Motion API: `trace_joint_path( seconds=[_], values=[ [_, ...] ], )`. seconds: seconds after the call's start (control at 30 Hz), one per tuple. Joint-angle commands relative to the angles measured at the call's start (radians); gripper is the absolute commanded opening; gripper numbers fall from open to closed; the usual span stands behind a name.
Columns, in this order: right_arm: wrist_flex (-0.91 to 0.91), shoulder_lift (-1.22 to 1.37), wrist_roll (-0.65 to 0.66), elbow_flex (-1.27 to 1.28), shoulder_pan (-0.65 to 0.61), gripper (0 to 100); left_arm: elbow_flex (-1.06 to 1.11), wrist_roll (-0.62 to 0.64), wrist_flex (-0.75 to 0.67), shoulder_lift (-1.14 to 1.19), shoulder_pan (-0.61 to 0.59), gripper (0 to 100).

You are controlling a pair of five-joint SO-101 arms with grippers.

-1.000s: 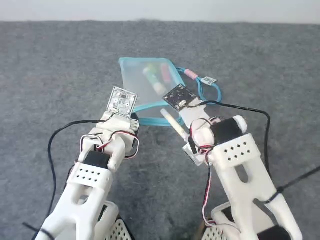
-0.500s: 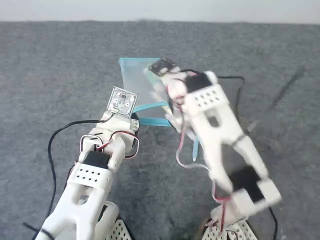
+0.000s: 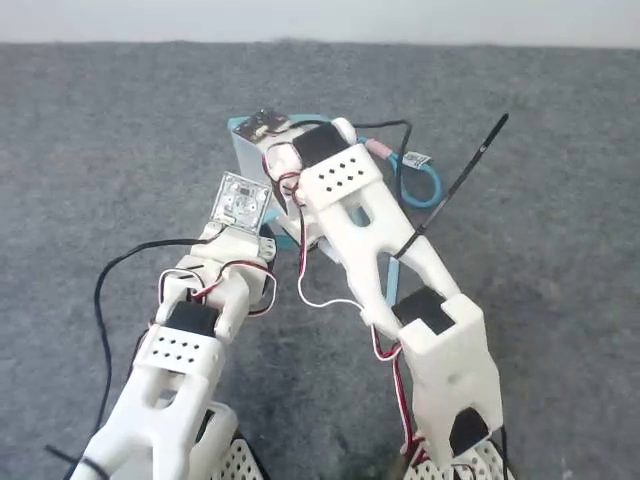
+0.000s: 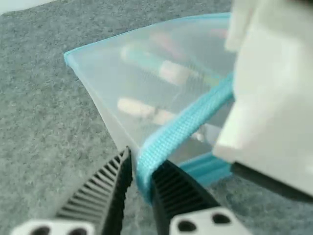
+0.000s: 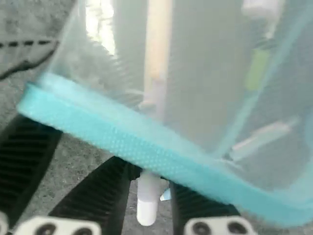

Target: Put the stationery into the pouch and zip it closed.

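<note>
As the left claw (image 4: 142,165) pinches the pouch (image 4: 146,83) by its rim, seemingly to steady it, the right claw (image 5: 147,180) opens around a pen (image 5: 146,210) at its mouth.

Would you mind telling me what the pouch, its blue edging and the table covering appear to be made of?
Pouch: likely soft frosted plastic, matte; contents show through it. Blue edging: apparently woven fabric tape; fine weave visible. Table covering: seemingly grey felt or carpet, fuzzy and speckled.

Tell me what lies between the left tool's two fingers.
The blue zipper band of the pouch lies pinched between the left tool's fingers, as the left wrist view shows.
</note>
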Motion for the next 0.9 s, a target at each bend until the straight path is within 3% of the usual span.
trace_joint_path(
  seconds=[0.0, 0.27, 0.57, 0.73, 0.87],
  values=[
    [0.005, -0.016, -0.011, -0.086, -0.022, 18.8, -0.002, -0.009, -0.034, -0.005, 0.009, 1],
    [0.016, -0.045, -0.002, -0.109, 0.002, 17.7, -0.002, -0.012, -0.034, -0.002, 0.009, 1],
    [0.048, -0.269, -0.006, -0.1, 0.147, 17.7, -0.002, -0.012, -0.034, -0.002, 0.009, 1],
    [0.048, -0.407, -0.017, 0.115, 0.216, 17.6, -0.002, -0.014, -0.034, -0.005, 0.009, 1],
    [0.002, -0.51, -0.124, 0.413, 0.305, 17.6, -0.002, -0.014, -0.034, -0.005, 0.009, 1]
  ],
)
